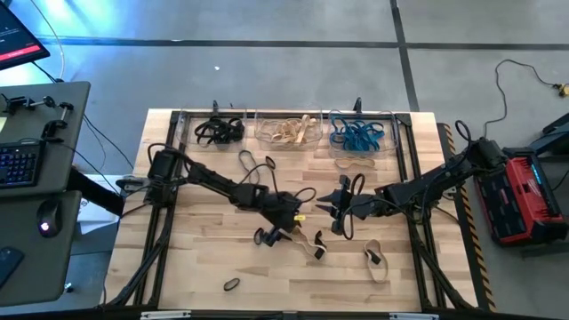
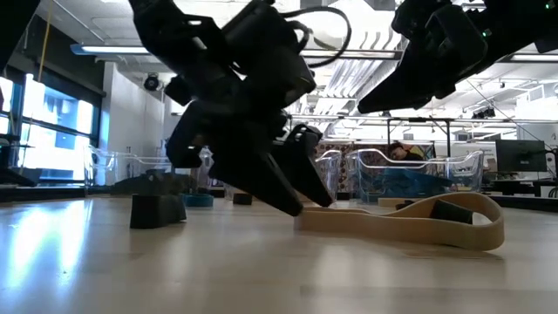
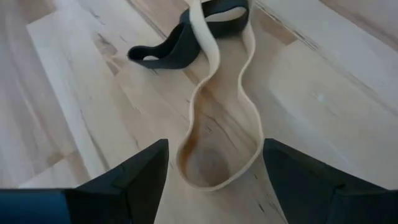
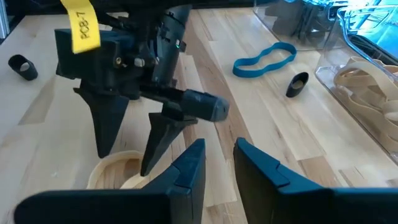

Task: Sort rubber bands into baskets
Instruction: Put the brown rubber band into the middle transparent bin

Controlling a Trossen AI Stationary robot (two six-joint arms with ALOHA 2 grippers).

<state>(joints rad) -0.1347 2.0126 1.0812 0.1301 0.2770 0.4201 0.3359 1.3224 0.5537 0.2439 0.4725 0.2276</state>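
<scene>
- Three baskets at 12 o'clock already partly filled by colour.
- Several rubber bands left loose on desk.
- Left gripper wide open, straddling tan band, empty.
- Right gripper nearly closed, empty, centre.

A lab: beside the wooden counter stand a keyboard and mouse on a desk, over concrete floor; ceiling pipes run behind.

Grey concrete floor with dark seams; a grey desk holds a keyboard and mouse; bright windows; ceiling strip lights.
</scene>
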